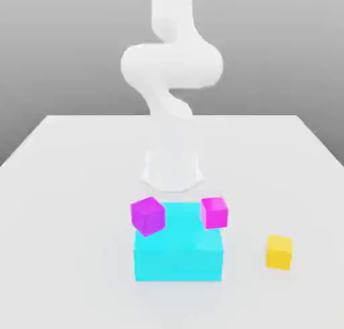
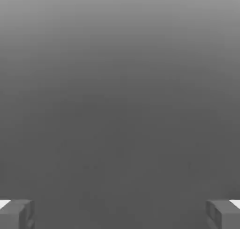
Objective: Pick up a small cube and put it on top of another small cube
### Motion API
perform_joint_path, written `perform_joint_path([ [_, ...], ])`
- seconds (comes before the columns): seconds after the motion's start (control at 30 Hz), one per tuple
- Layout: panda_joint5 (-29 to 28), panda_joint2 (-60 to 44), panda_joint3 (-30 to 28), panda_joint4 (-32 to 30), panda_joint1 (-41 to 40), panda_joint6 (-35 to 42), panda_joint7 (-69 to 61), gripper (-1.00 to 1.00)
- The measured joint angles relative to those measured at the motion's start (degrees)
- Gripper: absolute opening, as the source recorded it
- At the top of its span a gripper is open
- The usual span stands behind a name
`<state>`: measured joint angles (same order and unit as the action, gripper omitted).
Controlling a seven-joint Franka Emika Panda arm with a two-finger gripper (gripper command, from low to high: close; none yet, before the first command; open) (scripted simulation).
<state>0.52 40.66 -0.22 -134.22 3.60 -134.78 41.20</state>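
Observation:
The small cube (image 1: 279,251), plain yellow, sits on the white table (image 1: 67,186) toward the exterior view's right, apart from the other blocks. A large cyan block (image 1: 178,253) stands in the middle front. Two magenta cubes sit at its far top corners: one (image 1: 148,215) tilted on the left, one (image 1: 214,212) on the right. In the hand view my gripper (image 2: 120,215) is open, its grey fingertips (image 2: 16,214) far apart with nothing between them, facing a plain grey background.
The white arm (image 1: 171,72) rises from its base (image 1: 173,169) behind the cyan block and runs up out of the exterior view. The table's side edges slant in toward the back.

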Motion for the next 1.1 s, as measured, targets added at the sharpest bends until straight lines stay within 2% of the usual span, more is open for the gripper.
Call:
perform_joint_path([
  [0.27, 2.2, -17.1, 0.7, -8.0, 10.8, -9.9, -15.5, 0.00],
  [0.53, 2.8, -33.7, 4.3, -15.8, 18.5, -19.6, -29.6, 0.00],
  [0.73, -2.2, -46.1, 6.4, -21.1, 23.7, -27.1, -35.5, 0.00],
  [0.93, -6.3, -58.6, 3.0, -19.5, 26.5, -36.9, -33.4, 0.00],
  [0.97, -6.6, -59.7, 2.7, -19.3, 26.8, -37.7, -33.2, -1.00],
  [1.1, -6.6, -59.7, 2.7, -19.3, 26.8, -37.7, -33.2, -1.00],
])
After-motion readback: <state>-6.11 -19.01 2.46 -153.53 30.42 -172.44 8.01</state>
